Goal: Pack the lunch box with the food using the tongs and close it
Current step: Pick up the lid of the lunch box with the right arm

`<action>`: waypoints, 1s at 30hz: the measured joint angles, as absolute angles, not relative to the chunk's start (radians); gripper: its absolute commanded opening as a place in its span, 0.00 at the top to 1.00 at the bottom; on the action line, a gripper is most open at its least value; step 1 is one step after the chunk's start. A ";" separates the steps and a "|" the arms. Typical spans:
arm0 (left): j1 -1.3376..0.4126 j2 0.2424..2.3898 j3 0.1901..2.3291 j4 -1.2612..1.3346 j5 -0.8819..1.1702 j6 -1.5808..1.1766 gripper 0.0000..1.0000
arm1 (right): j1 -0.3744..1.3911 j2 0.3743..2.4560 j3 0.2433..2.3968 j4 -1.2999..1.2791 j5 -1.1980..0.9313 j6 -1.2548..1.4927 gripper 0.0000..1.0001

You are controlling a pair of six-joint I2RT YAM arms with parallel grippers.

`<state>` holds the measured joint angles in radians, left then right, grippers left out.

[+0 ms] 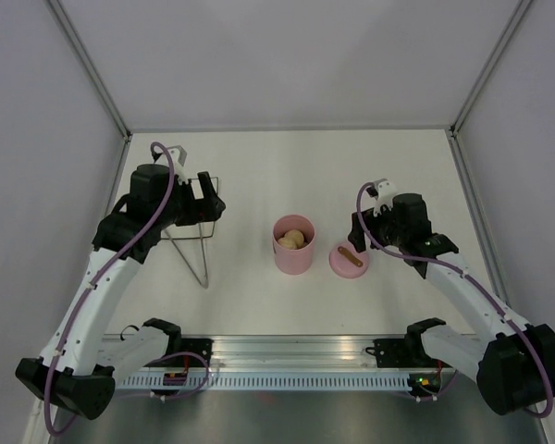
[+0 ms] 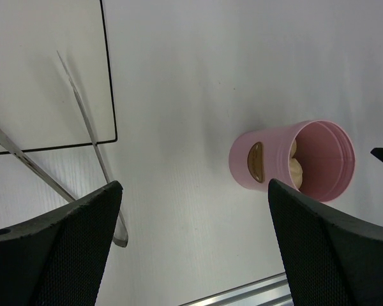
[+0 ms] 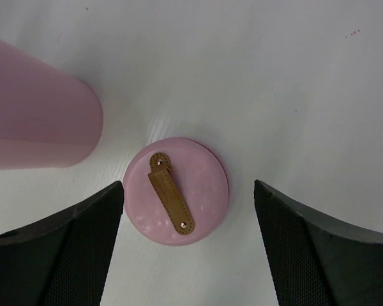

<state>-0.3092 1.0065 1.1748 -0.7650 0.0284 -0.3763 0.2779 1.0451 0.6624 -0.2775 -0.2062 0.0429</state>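
Observation:
The pink lunch box (image 1: 294,246) stands upright and uncovered at mid-table, with beige balls of food (image 1: 291,240) inside. Its round pink lid (image 1: 350,261) with a brown strap lies flat just to its right. The silver tongs (image 1: 195,252) lie on the table to the left, their joined end toward the front. My left gripper (image 1: 207,199) hangs open above the tongs' far ends and holds nothing. In the left wrist view the tongs (image 2: 94,146) and the lunch box (image 2: 277,159) both show. My right gripper (image 3: 188,191) is open over the lid (image 3: 176,191), with a gap on each side.
A thin black rectangle outline (image 2: 108,76) is marked on the white table under the tongs' tips. A metal rail (image 1: 287,351) runs along the near edge between the arm bases. Grey walls enclose the table on the left, right and back.

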 measured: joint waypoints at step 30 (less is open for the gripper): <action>-0.309 0.966 1.137 -0.787 0.028 -0.311 0.00 | 0.393 1.289 0.601 -0.194 -0.204 -0.251 0.37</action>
<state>-0.3092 0.9661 1.1374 -0.7872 0.0284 -0.3115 0.3935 1.2892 0.6010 -0.1944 -0.2039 -0.2508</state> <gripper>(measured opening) 0.993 0.650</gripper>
